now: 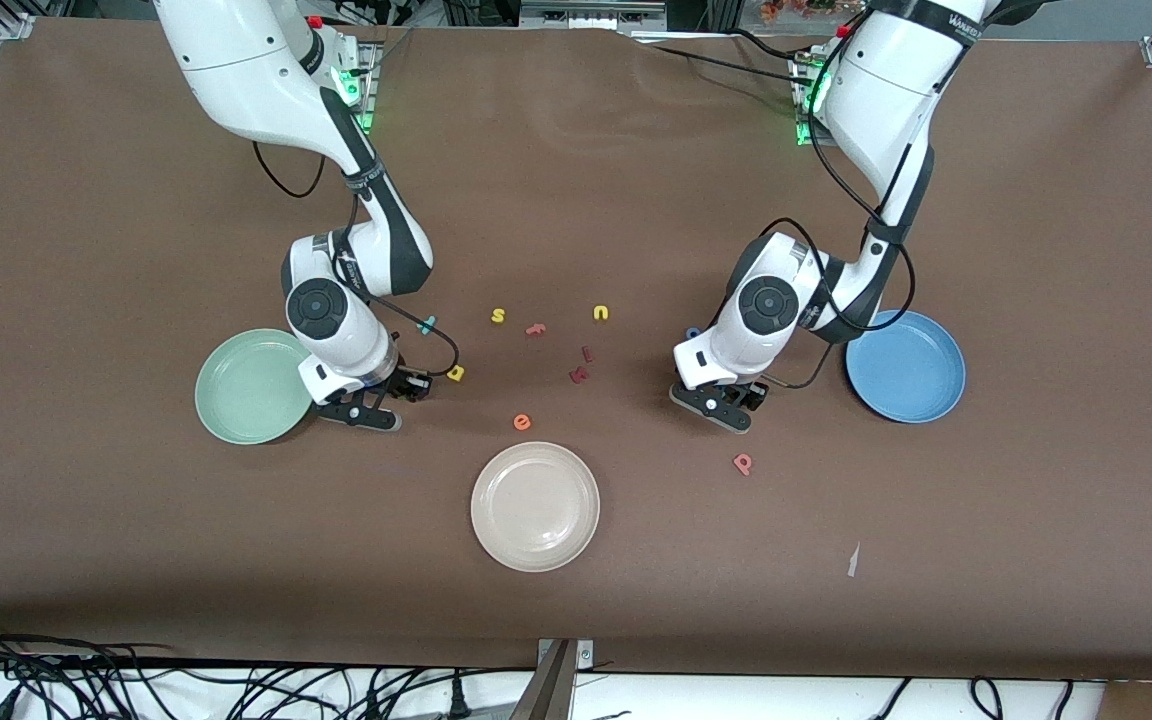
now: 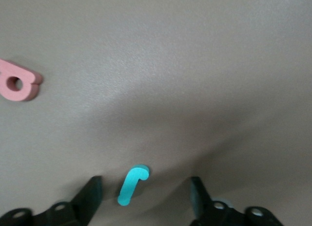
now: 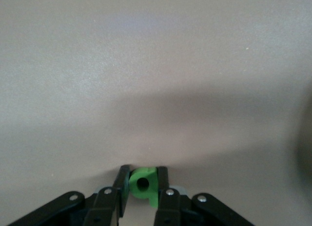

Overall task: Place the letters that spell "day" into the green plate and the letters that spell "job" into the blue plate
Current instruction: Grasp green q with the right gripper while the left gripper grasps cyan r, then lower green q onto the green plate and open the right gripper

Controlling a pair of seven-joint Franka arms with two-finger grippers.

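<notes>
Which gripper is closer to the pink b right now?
Left. The left gripper is beside the pink b, straddling the teal j; the right gripper is by the green plate.

A robotics lab: two white arms are bolted to a bench draped in brown cloth (image 1: pixel 576 150), its corners framed by aluminium rails (image 1: pixel 11 25). Loose black cables (image 1: pixel 86 680) tangle along the table's edge nearest the camera. Green status lights (image 1: pixel 351 95) glow at each arm's base, well above the grippers.
</notes>
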